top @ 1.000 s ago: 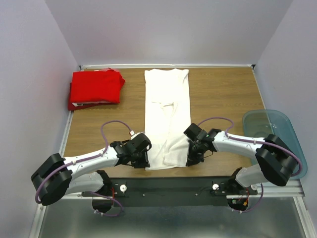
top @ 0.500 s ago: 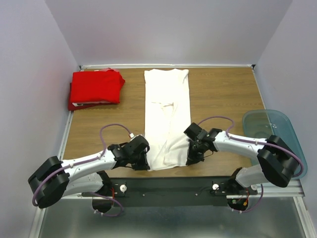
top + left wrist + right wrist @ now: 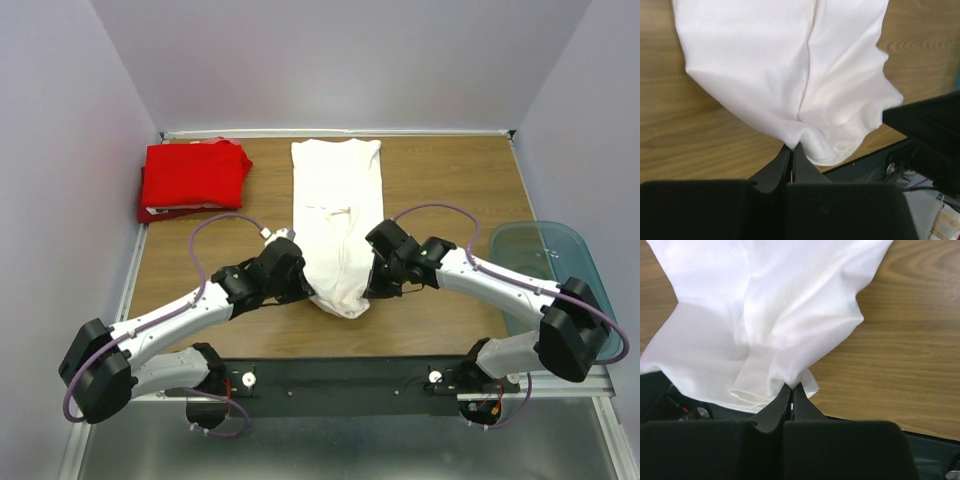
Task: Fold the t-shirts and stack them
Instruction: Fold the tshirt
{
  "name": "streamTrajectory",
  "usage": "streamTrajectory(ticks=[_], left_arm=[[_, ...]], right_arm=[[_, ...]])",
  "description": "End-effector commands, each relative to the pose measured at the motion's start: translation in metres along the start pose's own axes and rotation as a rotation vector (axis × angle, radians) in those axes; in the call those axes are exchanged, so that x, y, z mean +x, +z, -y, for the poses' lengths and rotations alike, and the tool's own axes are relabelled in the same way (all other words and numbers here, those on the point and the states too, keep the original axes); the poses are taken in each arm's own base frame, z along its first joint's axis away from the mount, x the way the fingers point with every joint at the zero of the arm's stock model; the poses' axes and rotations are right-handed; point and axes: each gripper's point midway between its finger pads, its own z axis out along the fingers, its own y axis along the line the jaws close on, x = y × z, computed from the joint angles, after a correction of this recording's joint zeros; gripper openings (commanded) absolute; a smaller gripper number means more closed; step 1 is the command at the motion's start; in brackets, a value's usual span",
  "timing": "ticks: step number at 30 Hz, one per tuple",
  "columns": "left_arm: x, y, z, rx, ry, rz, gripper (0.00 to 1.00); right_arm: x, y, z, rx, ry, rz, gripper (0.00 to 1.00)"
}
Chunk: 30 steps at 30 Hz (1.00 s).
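Observation:
A white t-shirt [image 3: 338, 205] lies as a long narrow strip down the middle of the table, its near end lifted and sagging between my grippers. My left gripper [image 3: 300, 290] is shut on the near left corner of the white t-shirt [image 3: 790, 75]. My right gripper [image 3: 372, 290] is shut on its near right corner [image 3: 765, 315]. In both wrist views the jaws pinch a fold of white cloth at the tips. A folded red t-shirt [image 3: 194, 176] lies at the back left, on top of another folded garment showing a white edge.
A translucent blue-tinted plastic tub [image 3: 545, 270] stands at the right edge of the wooden table [image 3: 450, 190]. Grey walls close the back and sides. The black rail with the arm bases [image 3: 340, 380] runs along the near edge.
Both grippers have moved away from the near edge toward the back, lifting the near end of the white t-shirt off the table. The hem now hangs bunched between them.

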Motion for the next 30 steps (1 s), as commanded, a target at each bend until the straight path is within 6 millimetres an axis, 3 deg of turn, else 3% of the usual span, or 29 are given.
streamTrajectory(ticks=[1,4,10,12,14,15,16,17,19,23,30], left_arm=[[-0.041,0.010,-0.009,-0.052,0.047,0.108,0.00],[-0.071,0.017,-0.017,-0.065,0.059,0.145,0.00],[-0.142,0.035,-0.018,-0.064,0.117,0.227,0.00],[-0.153,0.052,-0.025,-0.063,0.121,0.189,0.00],[-0.176,0.057,-0.018,-0.049,0.150,0.203,0.00],[-0.175,0.071,-0.022,-0.054,0.154,0.166,0.00],[-0.193,0.070,-0.017,-0.042,0.156,0.192,0.00],[-0.201,0.073,-0.017,-0.042,0.166,0.194,0.00],[-0.215,0.081,-0.018,-0.049,0.167,0.193,0.00],[-0.234,0.092,-0.030,-0.049,0.167,0.179,0.00],[-0.237,0.118,-0.041,-0.034,0.185,0.099,0.00]], right_arm=[[-0.027,0.002,0.008,0.090,-0.010,0.101,0.01],[-0.050,0.008,0.008,0.124,0.004,0.137,0.01],[-0.122,0.027,0.015,0.214,0.051,0.206,0.01],[-0.147,0.028,0.006,0.205,0.047,0.234,0.01],[-0.163,0.043,0.013,0.232,0.053,0.216,0.01],[-0.179,0.040,0.003,0.208,0.055,0.238,0.01],[-0.186,0.046,0.006,0.211,0.068,0.228,0.01],[-0.191,0.057,0.008,0.224,0.064,0.213,0.01],[-0.209,0.061,0.005,0.212,0.084,0.223,0.01],[-0.222,0.073,0.009,0.220,0.108,0.205,0.00],[-0.233,0.085,0.013,0.225,0.125,0.189,0.01]])
